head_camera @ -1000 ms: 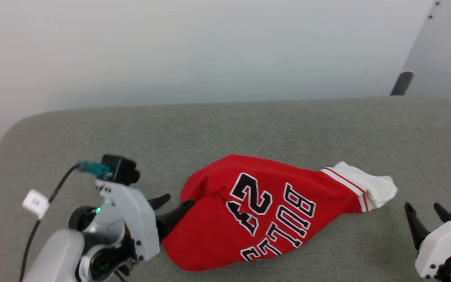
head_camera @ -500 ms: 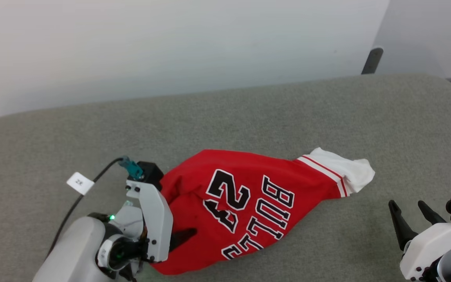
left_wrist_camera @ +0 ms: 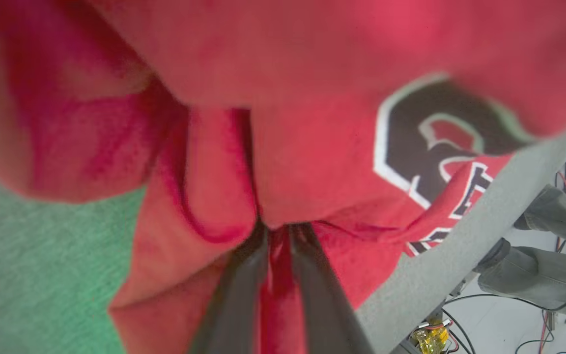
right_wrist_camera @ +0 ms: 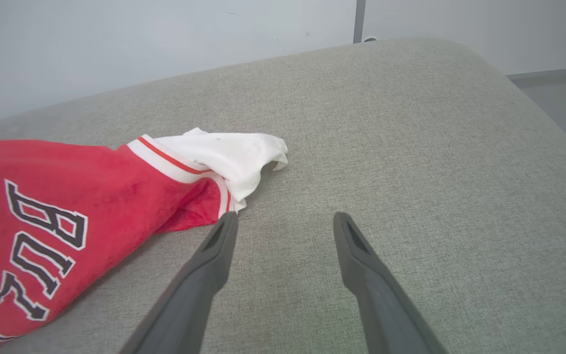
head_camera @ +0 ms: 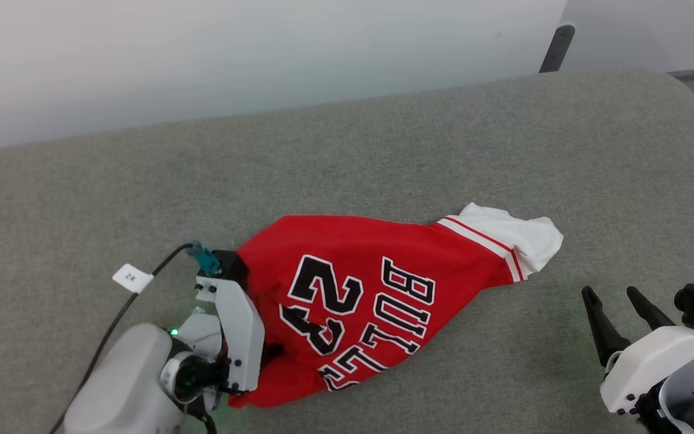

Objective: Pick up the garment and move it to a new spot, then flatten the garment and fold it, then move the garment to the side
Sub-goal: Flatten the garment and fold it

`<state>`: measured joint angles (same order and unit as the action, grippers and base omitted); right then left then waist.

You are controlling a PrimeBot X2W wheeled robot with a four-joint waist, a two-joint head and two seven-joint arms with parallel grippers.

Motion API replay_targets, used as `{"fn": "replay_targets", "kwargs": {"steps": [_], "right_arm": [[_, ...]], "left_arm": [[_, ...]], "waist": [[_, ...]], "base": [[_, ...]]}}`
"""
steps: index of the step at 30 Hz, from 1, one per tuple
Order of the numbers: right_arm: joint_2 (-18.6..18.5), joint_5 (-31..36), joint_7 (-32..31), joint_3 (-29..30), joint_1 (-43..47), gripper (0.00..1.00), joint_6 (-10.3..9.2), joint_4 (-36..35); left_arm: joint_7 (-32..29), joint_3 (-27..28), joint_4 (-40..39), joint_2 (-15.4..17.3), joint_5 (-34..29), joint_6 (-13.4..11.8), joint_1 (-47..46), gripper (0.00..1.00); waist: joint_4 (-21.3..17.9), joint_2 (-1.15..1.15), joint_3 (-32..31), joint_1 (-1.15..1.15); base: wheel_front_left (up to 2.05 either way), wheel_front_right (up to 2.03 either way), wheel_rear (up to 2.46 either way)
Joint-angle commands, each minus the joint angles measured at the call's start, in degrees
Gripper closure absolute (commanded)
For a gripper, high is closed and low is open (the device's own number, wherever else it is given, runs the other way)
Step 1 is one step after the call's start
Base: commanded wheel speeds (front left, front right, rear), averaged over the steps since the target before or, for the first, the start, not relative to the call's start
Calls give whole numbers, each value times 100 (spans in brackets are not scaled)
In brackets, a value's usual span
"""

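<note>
The left fingers (left_wrist_camera: 241, 290) are drawn nearly together with a fold of red cloth pinched between them, so I'd call that a grip on the garment (head_camera: 383, 283) at its bunched end. The right fingers (right_wrist_camera: 199, 285) stand wide apart, holding nothing, over bare surface (head_camera: 383, 138). From the left fingers the garment runs off in one long, lumpy wedge toward the right fingers. It ends in a white sleeve (right_wrist_camera: 224, 152) lying just ahead of the right fingers and a little to their inner side, near but not touching. So the left arm has the garment, and the right is nearer the free sleeve end. The cloth looks soft and limp, with black, white-edged lettering (head_camera: 407, 313) facing up and striped trim at the sleeve. The surface is a grey, coarse-woven pad with rounded edges. Lifted by one end, I'd expect the garment to sag and trail.
</note>
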<state>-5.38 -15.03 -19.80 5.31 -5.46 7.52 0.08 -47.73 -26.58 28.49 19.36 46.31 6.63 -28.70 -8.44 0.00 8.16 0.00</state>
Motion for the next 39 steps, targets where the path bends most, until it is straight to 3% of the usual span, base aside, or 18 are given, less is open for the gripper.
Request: {"fn": "replay_targets", "kwargs": {"steps": [1, 7, 17, 22, 32, 39], "right_arm": [[17, -13, 35, 5, -62, 0, -6, -4], [41, -38, 101, 47, -81, 0, -6, -21], [67, -69, 201, -33, -131, 0, -6, -9], [88, -111, 295, -111, -262, 0, -6, 32], [151, -161, 523, -326, -617, 0, -6, 185], [193, -265, 722, -505, -862, 0, -6, 416]], "left_arm": [[0, -87, 155, -56, -1, 12, 98, 100], [34, -145, 286, 190, -6, 27, -345, 100], [80, -352, -238, 784, -200, 74, -1521, 100], [417, -593, -366, 917, -282, 76, -2243, 100], [1329, -1541, 137, 852, -227, 78, -3555, 100], [1481, -2266, 904, 767, 167, 78, -3978, 100]], "waist": [[-16, 0, 49, 0], [11, 0, 129, 0], [-91, 0, 298, 0], [-238, 0, 489, 0], [-657, 0, 1126, 0], [-924, 0, 1499, 0]], "base": [[0, 0, 0], [0, 0, 0], [0, 0, 0], [0, 0, 0], [0, 0, 0], [0, 0, 0]]}}
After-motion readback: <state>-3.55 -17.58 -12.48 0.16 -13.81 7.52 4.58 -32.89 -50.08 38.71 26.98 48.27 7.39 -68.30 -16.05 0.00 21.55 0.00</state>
